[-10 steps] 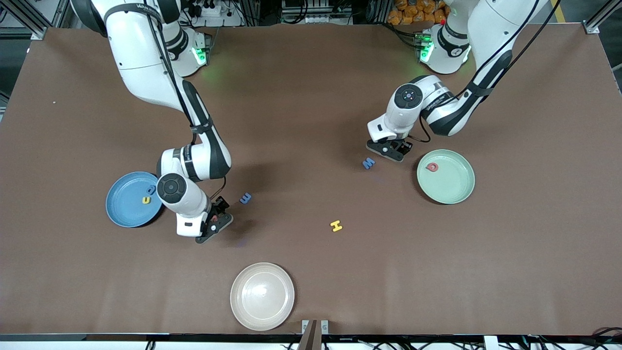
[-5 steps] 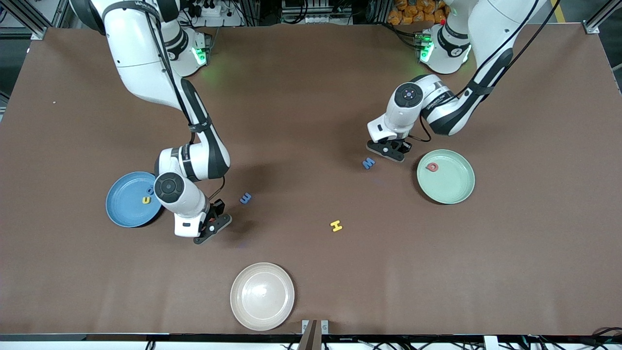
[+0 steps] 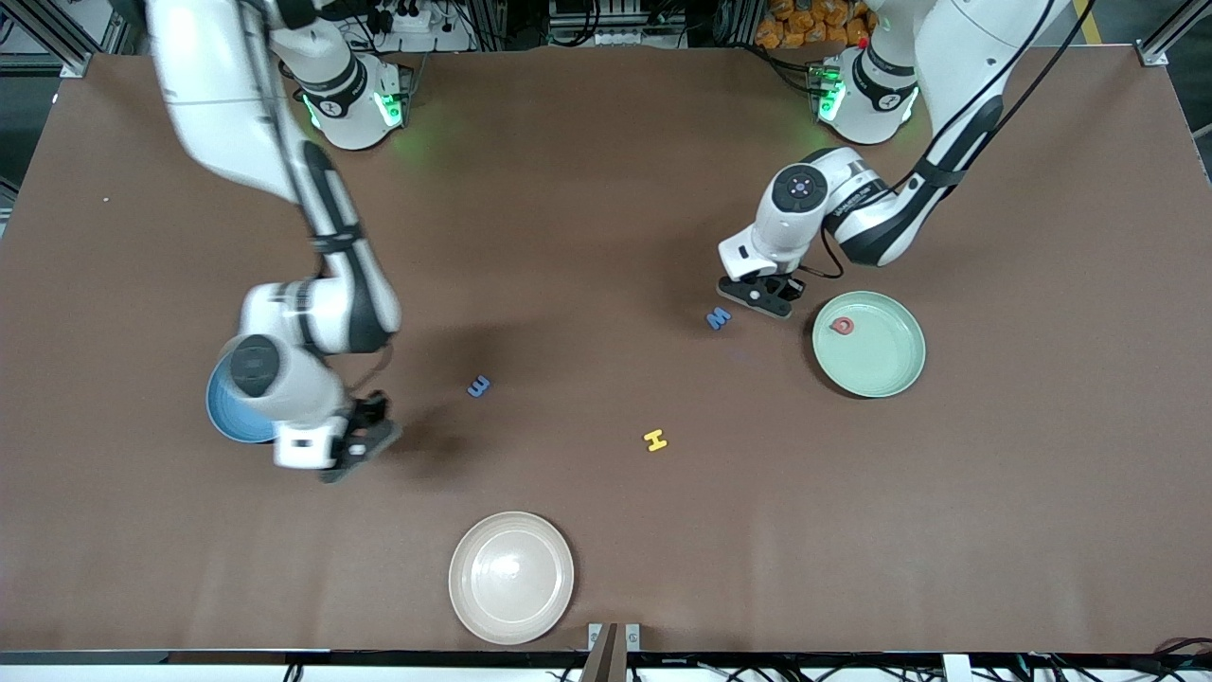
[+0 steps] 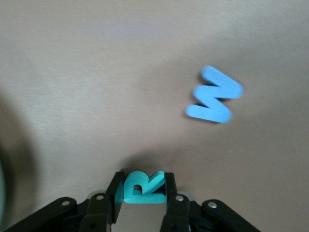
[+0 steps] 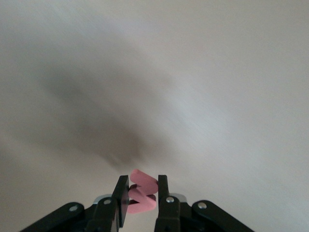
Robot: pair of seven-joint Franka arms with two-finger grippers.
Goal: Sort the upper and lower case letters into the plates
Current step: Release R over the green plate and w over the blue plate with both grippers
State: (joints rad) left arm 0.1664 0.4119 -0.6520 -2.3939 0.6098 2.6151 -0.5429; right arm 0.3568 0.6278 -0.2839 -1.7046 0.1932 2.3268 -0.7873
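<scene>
My left gripper [image 3: 762, 292] is shut on a teal letter R [image 4: 141, 189], low over the table between a blue letter M [image 3: 719, 318] and the mint green plate [image 3: 890, 365]. That plate holds a red letter [image 3: 842, 326]. The blue M [image 4: 214, 94] also lies ahead in the left wrist view. My right gripper [image 3: 355, 440] is shut on a pink letter [image 5: 145, 197], up over the table beside the blue plate [image 3: 218, 415]. The right arm hides most of that plate. A small blue letter [image 3: 479, 385] and a yellow H [image 3: 655, 439] lie on the table mid-way.
A cream-white round plate [image 3: 511, 578] sits near the table's edge closest to the front camera. The brown table top [image 3: 587, 208] stretches bare between the arms' bases.
Both grippers have closed on their letters. The right arm has swung with the pink letter toward the blue plate and now covers the letters in it. The left arm has barely moved.
</scene>
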